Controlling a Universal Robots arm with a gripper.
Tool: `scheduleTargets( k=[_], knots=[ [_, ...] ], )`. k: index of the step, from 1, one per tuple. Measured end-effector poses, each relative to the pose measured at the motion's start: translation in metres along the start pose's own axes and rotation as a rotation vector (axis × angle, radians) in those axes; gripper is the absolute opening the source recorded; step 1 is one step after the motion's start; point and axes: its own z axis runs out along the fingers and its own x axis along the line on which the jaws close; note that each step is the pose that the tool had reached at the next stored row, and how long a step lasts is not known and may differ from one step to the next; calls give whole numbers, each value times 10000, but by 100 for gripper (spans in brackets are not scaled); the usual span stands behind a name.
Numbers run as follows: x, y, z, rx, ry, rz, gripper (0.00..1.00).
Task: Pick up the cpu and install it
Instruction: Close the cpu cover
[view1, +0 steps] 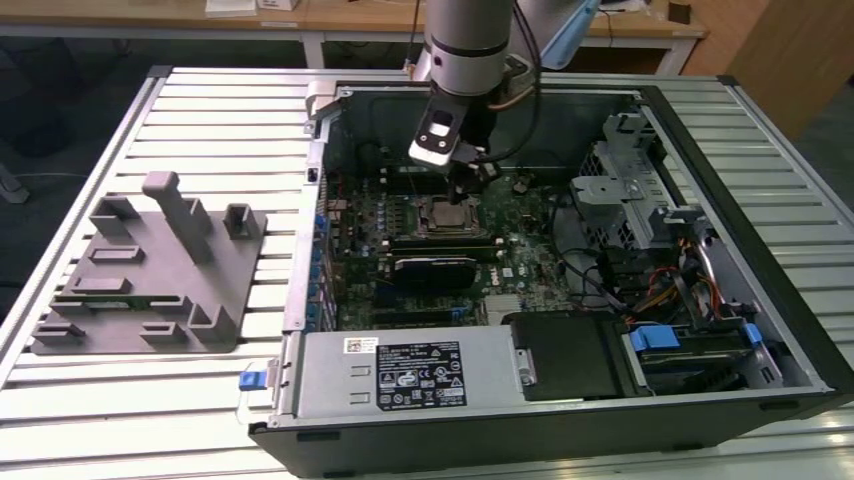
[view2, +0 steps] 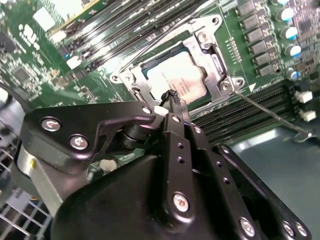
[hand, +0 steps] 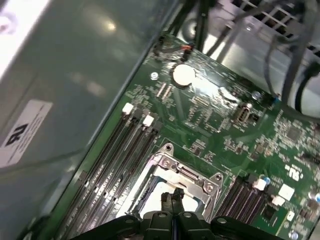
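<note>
The cpu (view2: 182, 77), a silver square chip, lies flat in the socket (view2: 221, 76) on the green motherboard (view1: 527, 270); it also shows in the exterior view as cpu (view1: 447, 213). My gripper (view2: 172, 96) hovers just over the chip's edge, with its two thin black fingers pressed together and nothing between them. The first wrist view shows the gripper (hand: 173, 197) tip above the metal socket frame (hand: 187, 175). From outside, the gripper (view1: 462, 185) hangs low inside the open computer case (view1: 694, 130), right over the socket.
Memory slots (view2: 250, 117) flank the socket, and a thin wire lever (view2: 272, 114) sticks out beside it. A drive cage (view1: 627, 190) and cables crowd the exterior view's right. The power supply (view1: 400, 372) sits in front. A grey fixture (view1: 147, 270) rests outside the case.
</note>
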Motion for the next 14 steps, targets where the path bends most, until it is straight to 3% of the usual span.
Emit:
scheduleTargets(
  k=[14],
  knots=[
    [0, 0, 8, -92, 78, -2549, 11]
  ],
)
